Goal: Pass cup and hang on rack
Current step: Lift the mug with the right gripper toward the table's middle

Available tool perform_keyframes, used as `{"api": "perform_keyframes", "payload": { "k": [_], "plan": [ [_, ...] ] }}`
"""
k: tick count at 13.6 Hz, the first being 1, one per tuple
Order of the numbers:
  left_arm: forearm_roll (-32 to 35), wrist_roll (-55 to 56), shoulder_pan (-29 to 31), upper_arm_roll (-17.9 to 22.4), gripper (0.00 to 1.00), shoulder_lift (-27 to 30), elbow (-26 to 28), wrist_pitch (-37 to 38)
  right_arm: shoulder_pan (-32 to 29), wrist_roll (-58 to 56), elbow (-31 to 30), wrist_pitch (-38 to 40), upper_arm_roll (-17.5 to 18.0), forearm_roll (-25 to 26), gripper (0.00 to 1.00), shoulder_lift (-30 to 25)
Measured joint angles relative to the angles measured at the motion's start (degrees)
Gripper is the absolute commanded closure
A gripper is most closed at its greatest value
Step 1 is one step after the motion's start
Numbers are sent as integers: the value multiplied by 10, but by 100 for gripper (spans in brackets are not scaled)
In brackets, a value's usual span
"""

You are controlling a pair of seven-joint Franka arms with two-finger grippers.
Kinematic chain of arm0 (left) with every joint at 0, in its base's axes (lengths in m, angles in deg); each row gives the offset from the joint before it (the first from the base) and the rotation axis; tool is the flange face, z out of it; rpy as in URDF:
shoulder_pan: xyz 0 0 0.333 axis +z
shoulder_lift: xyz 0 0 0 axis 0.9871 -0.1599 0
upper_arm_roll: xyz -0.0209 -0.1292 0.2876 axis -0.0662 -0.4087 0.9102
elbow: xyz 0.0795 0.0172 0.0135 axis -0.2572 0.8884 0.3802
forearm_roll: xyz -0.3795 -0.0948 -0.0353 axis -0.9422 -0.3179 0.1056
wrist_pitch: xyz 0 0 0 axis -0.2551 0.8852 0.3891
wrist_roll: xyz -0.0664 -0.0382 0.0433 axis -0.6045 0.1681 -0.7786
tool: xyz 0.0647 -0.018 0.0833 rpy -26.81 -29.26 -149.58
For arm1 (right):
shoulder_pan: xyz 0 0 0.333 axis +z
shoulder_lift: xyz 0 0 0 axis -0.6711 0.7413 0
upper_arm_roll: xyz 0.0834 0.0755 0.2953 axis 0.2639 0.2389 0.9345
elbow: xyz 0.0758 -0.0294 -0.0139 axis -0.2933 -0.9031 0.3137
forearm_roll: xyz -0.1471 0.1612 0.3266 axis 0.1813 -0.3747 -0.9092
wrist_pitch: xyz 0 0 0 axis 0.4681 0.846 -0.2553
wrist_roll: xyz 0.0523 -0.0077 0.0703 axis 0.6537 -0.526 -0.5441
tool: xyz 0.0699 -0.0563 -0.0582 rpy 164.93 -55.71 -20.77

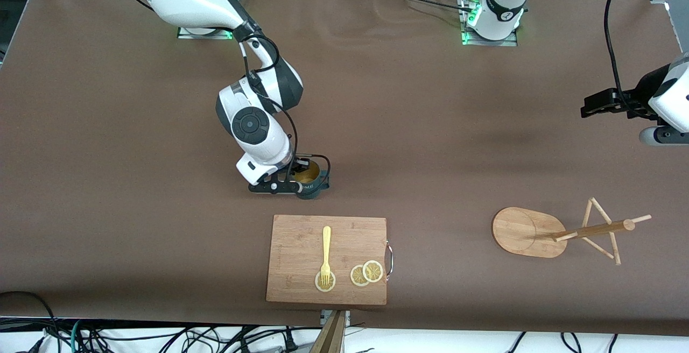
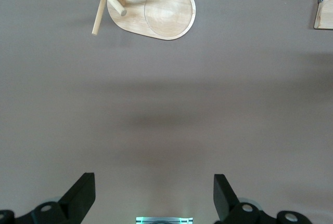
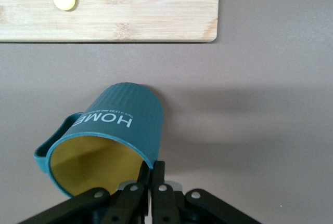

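Note:
The dark teal cup with a yellow inside is on the brown table, just farther from the front camera than the cutting board. My right gripper is shut on the cup. In the right wrist view the fingers pinch the rim of the ribbed cup, one inside and one outside, and its handle sticks out to the left. The wooden rack with its post and pegs is toward the left arm's end. My left gripper waits open and empty above that end, and its wrist view shows the rack and the gripper itself.
A rectangular wooden cutting board with a metal handle lies near the table's front edge. It carries a yellow fork and lemon slices. Cables hang below the front edge.

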Motion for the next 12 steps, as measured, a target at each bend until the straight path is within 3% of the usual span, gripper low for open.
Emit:
{"api": "perform_keyframes", "payload": {
  "k": [3,5,8,12],
  "plan": [
    [0,0,0,0,0,0,0,0,1,0,20,0,4,-10,100,1],
    [0,0,0,0,0,0,0,0,14,3,37,2,14,-50,100,5],
    [0,0,0,0,0,0,0,0,72,54,79,2,23,-97,100,29],
    [0,0,0,0,0,0,2,1,173,160,145,1,26,-102,100,84]
  ]
}}
